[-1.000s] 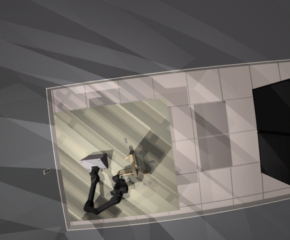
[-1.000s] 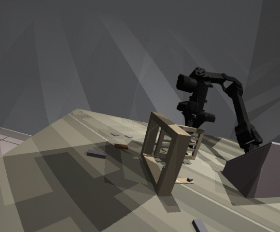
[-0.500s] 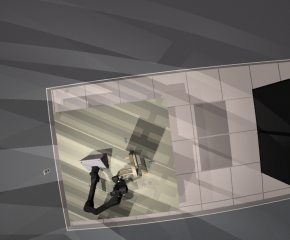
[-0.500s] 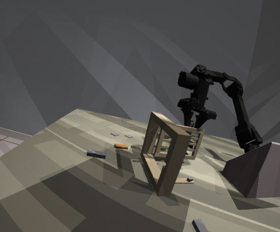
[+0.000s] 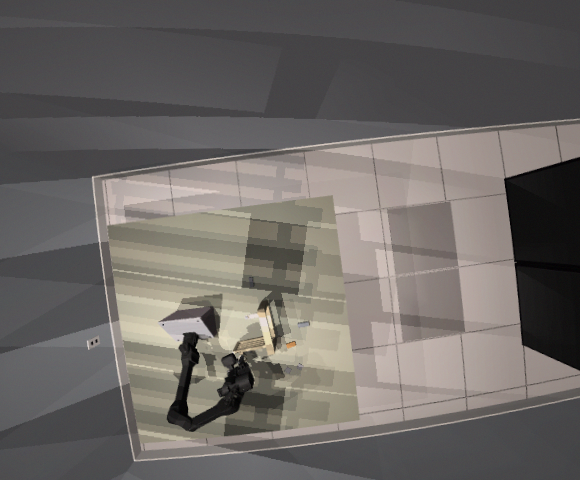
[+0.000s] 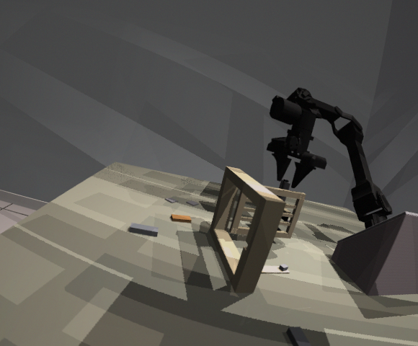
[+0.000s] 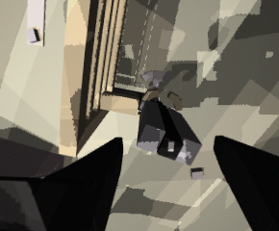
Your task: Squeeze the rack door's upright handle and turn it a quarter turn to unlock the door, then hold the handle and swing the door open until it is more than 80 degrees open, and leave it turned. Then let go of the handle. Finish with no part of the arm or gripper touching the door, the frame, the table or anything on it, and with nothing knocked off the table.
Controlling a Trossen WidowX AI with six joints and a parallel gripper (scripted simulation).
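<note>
The wooden door (image 5: 251, 345) (image 6: 295, 215) (image 7: 74, 72) stands swung out from the upright wooden frame (image 5: 266, 324) (image 6: 261, 238), at roughly a right angle; the exact angle cannot be read. The dark handle (image 6: 286, 181) (image 7: 183, 137) stands upright at the door's free side. My gripper (image 6: 287, 183) (image 7: 167, 142) is open, pointing down just above the handle. In the wrist view the handle shows between the two fingertips with a gap on each side, and nothing is gripped. How far the handle is turned is hard to tell.
A pale strip with a small block (image 6: 274, 269) (image 7: 36, 19) lies by the frame. Beyond the frame lie a grey block (image 5: 303, 324) (image 6: 143, 229), an orange block (image 5: 291, 344) (image 6: 181, 218) and small flat pieces. A dark block (image 5: 251, 282) (image 6: 298, 336) and large grey wedge (image 5: 189, 322) (image 6: 391, 256) also show.
</note>
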